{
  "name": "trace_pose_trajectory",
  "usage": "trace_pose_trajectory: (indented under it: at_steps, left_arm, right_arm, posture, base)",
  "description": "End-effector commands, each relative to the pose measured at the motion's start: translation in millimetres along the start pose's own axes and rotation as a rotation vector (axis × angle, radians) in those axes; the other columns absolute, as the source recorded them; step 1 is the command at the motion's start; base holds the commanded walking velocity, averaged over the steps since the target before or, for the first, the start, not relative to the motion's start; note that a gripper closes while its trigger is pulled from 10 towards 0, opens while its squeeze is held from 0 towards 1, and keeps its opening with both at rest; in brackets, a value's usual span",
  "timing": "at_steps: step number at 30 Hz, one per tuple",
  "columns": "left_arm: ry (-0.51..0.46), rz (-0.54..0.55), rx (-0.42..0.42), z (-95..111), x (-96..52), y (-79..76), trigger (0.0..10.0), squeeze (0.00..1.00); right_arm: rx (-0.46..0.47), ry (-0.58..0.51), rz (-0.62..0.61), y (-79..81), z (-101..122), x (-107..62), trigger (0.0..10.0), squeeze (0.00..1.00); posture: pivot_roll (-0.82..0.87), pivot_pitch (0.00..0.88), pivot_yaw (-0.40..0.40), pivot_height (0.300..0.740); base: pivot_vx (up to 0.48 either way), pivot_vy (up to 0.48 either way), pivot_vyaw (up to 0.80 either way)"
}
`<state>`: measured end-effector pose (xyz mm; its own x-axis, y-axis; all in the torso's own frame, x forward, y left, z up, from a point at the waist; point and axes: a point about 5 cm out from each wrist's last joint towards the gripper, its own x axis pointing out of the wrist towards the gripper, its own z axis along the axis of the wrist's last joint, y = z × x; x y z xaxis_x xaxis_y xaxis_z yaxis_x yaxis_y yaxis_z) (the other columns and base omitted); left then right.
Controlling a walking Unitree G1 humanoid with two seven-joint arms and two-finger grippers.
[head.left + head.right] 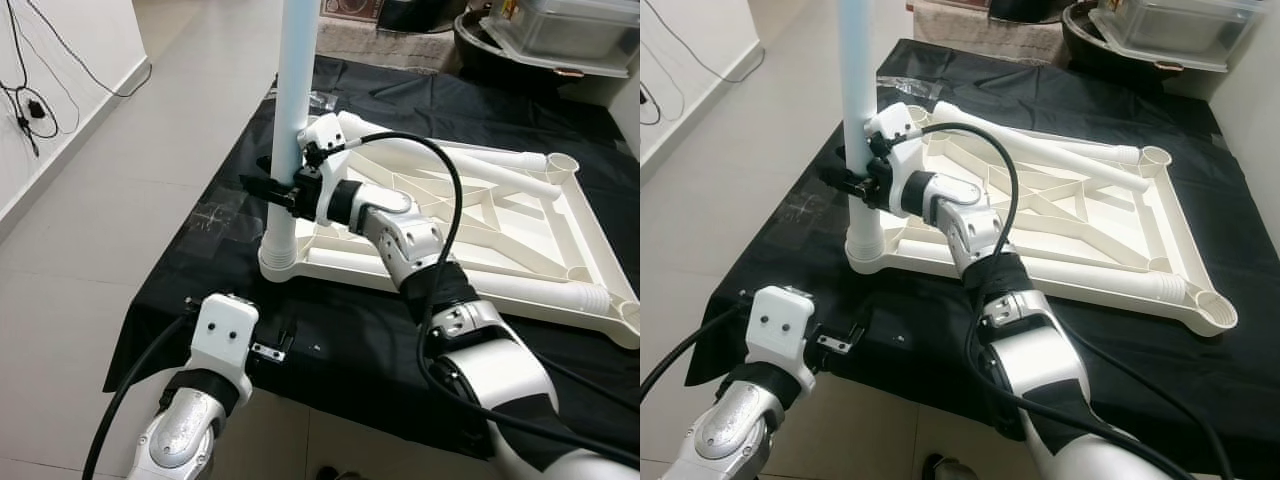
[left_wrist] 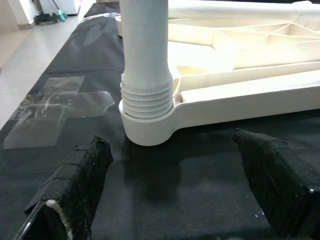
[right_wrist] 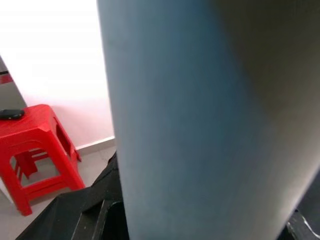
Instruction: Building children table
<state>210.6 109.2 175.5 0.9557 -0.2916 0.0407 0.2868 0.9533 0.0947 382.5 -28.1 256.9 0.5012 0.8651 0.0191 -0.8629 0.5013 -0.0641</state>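
A white children's table top (image 1: 500, 215) lies upside down on a black cloth. One white leg (image 1: 296, 80) stands upright in the near-left corner socket (image 2: 147, 127). My right gripper (image 1: 274, 190) is shut on this leg a little above the socket, and the leg (image 3: 200, 120) looms close in the right wrist view. Three more white legs lie on the frame, two toward the far side (image 1: 470, 155) and one along the near side (image 1: 545, 290). My left gripper (image 2: 170, 145) hovers open at the cloth's front edge, pointing at the socket, apart from it.
The black cloth (image 1: 350, 350) covers a low surface with tiled floor (image 1: 120, 200) to the left. A patch of clear tape (image 2: 57, 107) sticks to the cloth near the socket. A clear container (image 1: 570, 30) sits at the back right. A red stool (image 3: 35, 145) stands by the wall.
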Motion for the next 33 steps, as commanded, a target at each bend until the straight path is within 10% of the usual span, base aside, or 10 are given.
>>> trace_pose_trajectory:
  at_steps: [1,33]
  left_arm:
    - [-0.004,-0.004,0.005,0,-1.2,-0.1,10.0,0.00]
    - [-0.015,0.002,0.023,0,3.1,5.1,10.0,0.00]
  right_arm:
    - [0.118,0.275,-0.045,6.9,-67,-5.4,10.0,0.00]
    - [-0.004,0.035,-1.062,-5.1,-50,-51.7,10.0,0.00]
  posture:
    - [0.16,0.223,-0.130,0.740]
    - [0.16,0.213,-0.125,0.740]
  base:
    - [0.000,0.000,0.00]
    - [0.000,0.000,0.00]
